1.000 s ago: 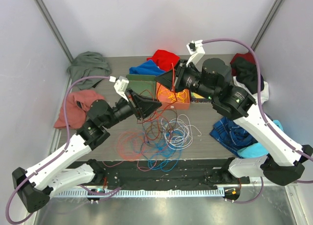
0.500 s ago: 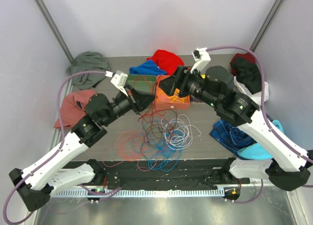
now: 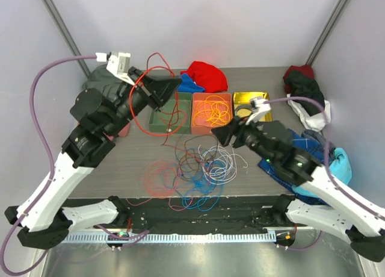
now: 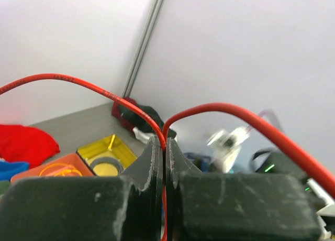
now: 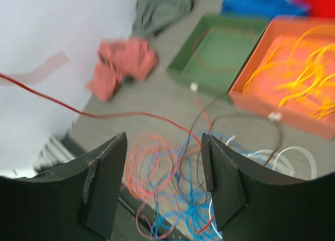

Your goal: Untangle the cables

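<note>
The cables (image 3: 198, 168) lie in a tangle of red, blue, white and brown loops at the table's front middle. My left gripper (image 3: 173, 84) is raised above the green tray (image 3: 157, 121) and shut on a red cable (image 3: 143, 78). That cable arcs over the gripper and runs down to the tangle. In the left wrist view the red cable (image 4: 104, 92) is pinched between the closed jaws of my left gripper (image 4: 165, 144). My right gripper (image 3: 218, 136) hovers open and empty above the cables (image 5: 172, 199), right of their middle. Orange cables (image 3: 212, 111) fill the orange tray (image 3: 197, 127).
A yellow tray (image 3: 263, 96) with a black ring coil stands right of the orange tray. Clothes ring the table: grey (image 3: 96, 83) at back left, red (image 3: 207, 75) at back, dark (image 3: 301, 84) at back right, blue (image 3: 337, 162) on the right.
My left gripper shut on the red cable and rose to the back left, pulling it up. My right gripper opened and drew back from the orange tray toward the front.
</note>
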Available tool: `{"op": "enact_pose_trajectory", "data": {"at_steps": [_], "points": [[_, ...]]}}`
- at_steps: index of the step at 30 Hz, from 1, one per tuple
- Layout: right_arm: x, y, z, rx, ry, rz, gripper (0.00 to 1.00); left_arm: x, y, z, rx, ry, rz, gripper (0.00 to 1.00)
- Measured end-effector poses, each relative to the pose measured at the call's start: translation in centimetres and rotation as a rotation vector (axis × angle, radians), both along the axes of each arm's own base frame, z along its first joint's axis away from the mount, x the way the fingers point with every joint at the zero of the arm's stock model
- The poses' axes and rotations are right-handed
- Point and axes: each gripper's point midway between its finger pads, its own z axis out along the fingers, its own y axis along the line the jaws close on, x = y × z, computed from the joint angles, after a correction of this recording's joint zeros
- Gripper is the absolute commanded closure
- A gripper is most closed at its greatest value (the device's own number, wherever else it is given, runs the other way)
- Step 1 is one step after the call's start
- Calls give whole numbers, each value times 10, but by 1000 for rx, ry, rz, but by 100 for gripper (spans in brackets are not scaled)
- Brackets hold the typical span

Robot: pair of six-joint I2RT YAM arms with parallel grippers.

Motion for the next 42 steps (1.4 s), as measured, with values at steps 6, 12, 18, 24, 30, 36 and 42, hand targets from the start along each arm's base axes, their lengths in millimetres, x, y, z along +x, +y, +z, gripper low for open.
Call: {"op": "enact_pose_trajectory", "data": {"at_steps": [6, 12, 18, 24, 30, 36, 42], "points": [[-7, 46, -98, -108, 150, 173, 19, 9, -11, 21, -3, -4, -8, 100], [-21, 83, -82, -54, 44, 292, 16, 13, -22, 31, -11, 1, -36, 100], [-28, 113, -77, 23, -44, 354, 15, 21, -38, 32, -11, 25, -71, 100], [-20, 129, -94, 83, -70, 348, 16, 26, -48, 23, -2, 61, -90, 100], [-12, 142, -95, 164, -91, 334, 21, 24, -51, 21, 0, 66, -104, 100], [-9, 151, -75, 277, -134, 337, 22, 22, -51, 22, 0, 65, -108, 100], [-11, 149, -76, 253, -120, 332, 20, 17, -45, 27, 2, 43, -102, 100]]}}
